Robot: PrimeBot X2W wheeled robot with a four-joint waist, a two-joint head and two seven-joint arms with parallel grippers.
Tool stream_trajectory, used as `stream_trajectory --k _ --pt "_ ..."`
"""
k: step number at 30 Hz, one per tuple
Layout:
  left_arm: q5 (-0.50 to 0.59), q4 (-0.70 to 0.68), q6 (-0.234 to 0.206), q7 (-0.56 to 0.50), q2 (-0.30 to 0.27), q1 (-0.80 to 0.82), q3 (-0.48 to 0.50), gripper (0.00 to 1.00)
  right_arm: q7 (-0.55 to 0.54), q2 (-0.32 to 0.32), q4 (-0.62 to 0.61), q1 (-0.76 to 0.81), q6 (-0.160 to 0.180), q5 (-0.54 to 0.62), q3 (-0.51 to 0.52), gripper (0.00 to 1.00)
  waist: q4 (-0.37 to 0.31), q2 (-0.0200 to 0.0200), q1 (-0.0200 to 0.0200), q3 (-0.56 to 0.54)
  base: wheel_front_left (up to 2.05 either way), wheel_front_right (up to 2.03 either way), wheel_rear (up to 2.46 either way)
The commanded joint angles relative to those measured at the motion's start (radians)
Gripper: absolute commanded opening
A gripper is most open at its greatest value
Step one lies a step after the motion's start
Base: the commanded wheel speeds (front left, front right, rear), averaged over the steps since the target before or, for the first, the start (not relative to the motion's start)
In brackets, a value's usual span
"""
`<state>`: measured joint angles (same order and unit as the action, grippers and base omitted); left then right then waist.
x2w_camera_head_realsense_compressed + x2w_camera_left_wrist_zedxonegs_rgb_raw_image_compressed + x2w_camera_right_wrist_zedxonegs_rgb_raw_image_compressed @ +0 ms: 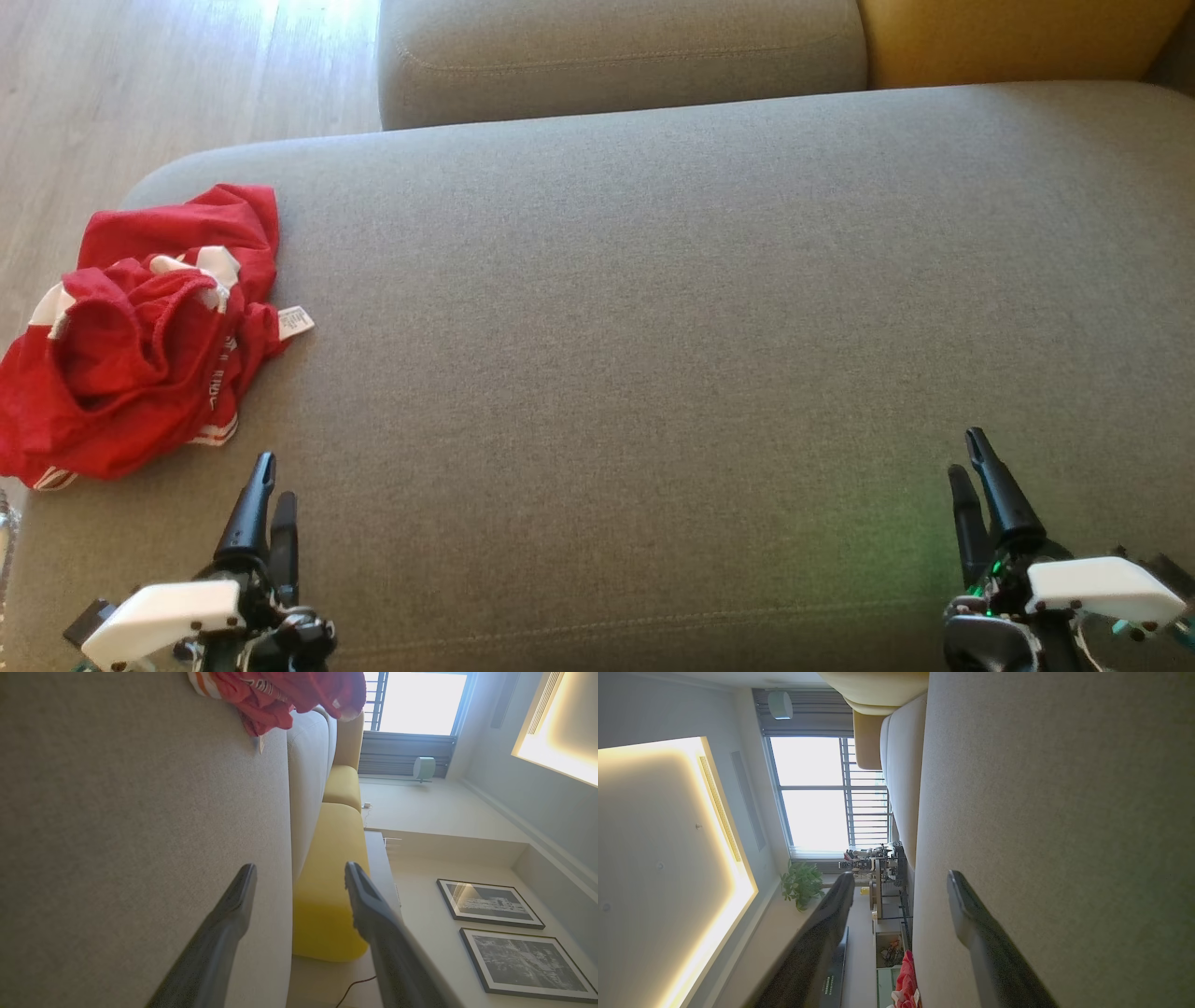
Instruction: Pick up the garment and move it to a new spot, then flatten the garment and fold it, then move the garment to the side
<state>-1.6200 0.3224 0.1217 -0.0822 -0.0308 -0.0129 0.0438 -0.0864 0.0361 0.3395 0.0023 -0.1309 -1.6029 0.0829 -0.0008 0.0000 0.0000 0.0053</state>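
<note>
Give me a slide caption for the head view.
Crumpled red garment at the left edge of the grey cushion; left gripper and right gripper both open, empty.

The garment (140,345) is soft red cloth, the sofa (653,327) is grey matt woven fabric, the floor (168,75) is pale smooth wood, and the left gripper (276,476) and right gripper (966,452) have dark matt fingers.

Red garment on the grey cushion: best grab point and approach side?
Pinch the raised, bunched ridge near the middle of the red garment, probably coming from above with the open left gripper, the nearer one. It lies crumpled at the left end of the grey seat cushion; its striped hem lies flat, offering little to catch.
</note>
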Motion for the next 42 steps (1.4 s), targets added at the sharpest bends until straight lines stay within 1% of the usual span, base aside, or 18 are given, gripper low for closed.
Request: stream_trajectory --k 1,5,10,15,22,30,36,42 --pt "0.015 -0.042 0.001 0.008 -0.009 0.044 -0.002 1.00 0.013 0.003 -0.039 -0.052 0.000 -0.003 -0.012 1.00 0.000 0.0000 0.0000 0.000 0.00 0.00 0.00" --pt "0.060 -0.048 0.002 0.021 -0.010 0.044 0.001 1.00 0.027 0.004 -0.038 -0.055 0.000 0.032 -0.021 1.00 0.001 0.0000 0.0000 0.002 0.00 0.00 0.00" --pt "0.139 -0.062 0.002 0.035 -0.009 0.043 0.010 1.00 0.042 0.004 -0.046 -0.060 0.000 0.107 -0.018 1.00 0.001 0.0000 0.0000 0.004 0.00 0.00 0.00" --pt "0.207 -0.071 0.002 0.050 -0.010 0.044 0.003 1.00 0.057 0.004 -0.067 -0.065 0.000 0.169 -0.038 1.00 0.001 0.0000 0.0000 0.007 0.00 0.00 0.00" --pt "0.310 -0.097 -0.001 0.071 -0.010 0.046 -0.003 1.00 0.077 0.005 -0.087 -0.074 0.000 0.294 -0.061 1.00 0.002 0.0000 0.0000 0.011 0.00 0.00 0.00" --pt "0.513 -0.148 -0.042 0.095 -0.011 0.049 -0.025 1.00 0.101 0.005 -0.109 -0.076 0.000 0.456 -0.079 1.00 0.006 0.0000 0.0000 0.014 0.00 0.00 0.00" --pt "0.618 -0.170 -0.077 0.113 -0.012 0.044 -0.045 1.00 0.119 0.006 -0.127 -0.078 0.000 0.558 -0.095 1.00 0.005 0.0000 0.0000 0.015 0.00 0.00 0.00" --pt "0.698 -0.187 -0.102 0.131 -0.019 0.043 -0.059 1.00 0.136 0.007 -0.149 -0.086 0.000 0.658 -0.119 1.00 0.002 0.0000 0.0000 0.017 0.00 0.00 0.00"
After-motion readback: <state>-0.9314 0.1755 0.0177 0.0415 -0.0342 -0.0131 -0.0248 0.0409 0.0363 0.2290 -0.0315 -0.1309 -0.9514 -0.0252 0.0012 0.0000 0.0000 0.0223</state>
